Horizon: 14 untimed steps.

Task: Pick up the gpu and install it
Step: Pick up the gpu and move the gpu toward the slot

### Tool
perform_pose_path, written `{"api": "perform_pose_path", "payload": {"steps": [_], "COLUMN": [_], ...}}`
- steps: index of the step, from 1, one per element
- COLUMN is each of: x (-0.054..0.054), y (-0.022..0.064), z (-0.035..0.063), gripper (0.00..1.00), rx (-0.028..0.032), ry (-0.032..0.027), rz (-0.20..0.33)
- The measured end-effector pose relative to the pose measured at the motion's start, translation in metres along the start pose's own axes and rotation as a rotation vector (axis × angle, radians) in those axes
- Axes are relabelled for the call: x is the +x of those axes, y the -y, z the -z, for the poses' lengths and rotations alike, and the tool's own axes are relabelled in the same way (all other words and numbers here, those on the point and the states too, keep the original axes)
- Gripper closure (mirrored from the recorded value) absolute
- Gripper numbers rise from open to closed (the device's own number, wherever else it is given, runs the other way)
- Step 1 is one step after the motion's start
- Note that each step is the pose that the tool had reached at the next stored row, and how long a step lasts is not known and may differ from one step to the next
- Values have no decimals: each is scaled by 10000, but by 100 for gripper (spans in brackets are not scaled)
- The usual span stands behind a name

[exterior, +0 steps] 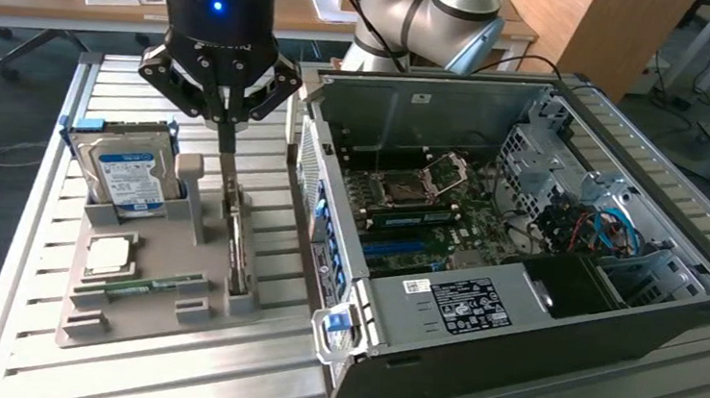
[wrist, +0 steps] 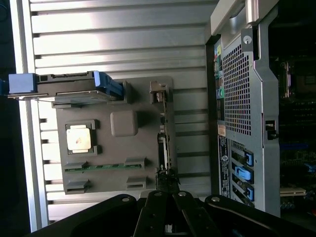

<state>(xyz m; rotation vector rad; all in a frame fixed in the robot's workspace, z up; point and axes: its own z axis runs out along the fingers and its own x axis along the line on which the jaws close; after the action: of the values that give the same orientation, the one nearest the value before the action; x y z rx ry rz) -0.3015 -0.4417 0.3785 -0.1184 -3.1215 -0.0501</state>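
Up close, the end effector [wrist: 166, 183] is pinched shut on the top edge of the gpu [wrist: 165, 148], which stands on edge in a slot of the grey holder [wrist: 143, 145] on the table [wrist: 108, 49], thin side up for easy pinching, just beside the open computer case [exterior: 513, 314].

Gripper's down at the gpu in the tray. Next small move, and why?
Probably a short straight lift. The gripper looks shut on the top edge of the gpu, which stands on edge in the tray slot; lifting vertically should clear the slot before heading to the open case.
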Motion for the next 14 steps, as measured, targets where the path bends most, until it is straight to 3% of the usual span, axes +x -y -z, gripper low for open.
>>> {"api": "perform_pose_path", "payload": {"steps": [6, 14], "x": [0, 0], "y": [0, 0], "z": [0, 0], "gripper": [89, 58], "rx": [0, 0], "ry": [0, 1], "rz": [0, 0]}}
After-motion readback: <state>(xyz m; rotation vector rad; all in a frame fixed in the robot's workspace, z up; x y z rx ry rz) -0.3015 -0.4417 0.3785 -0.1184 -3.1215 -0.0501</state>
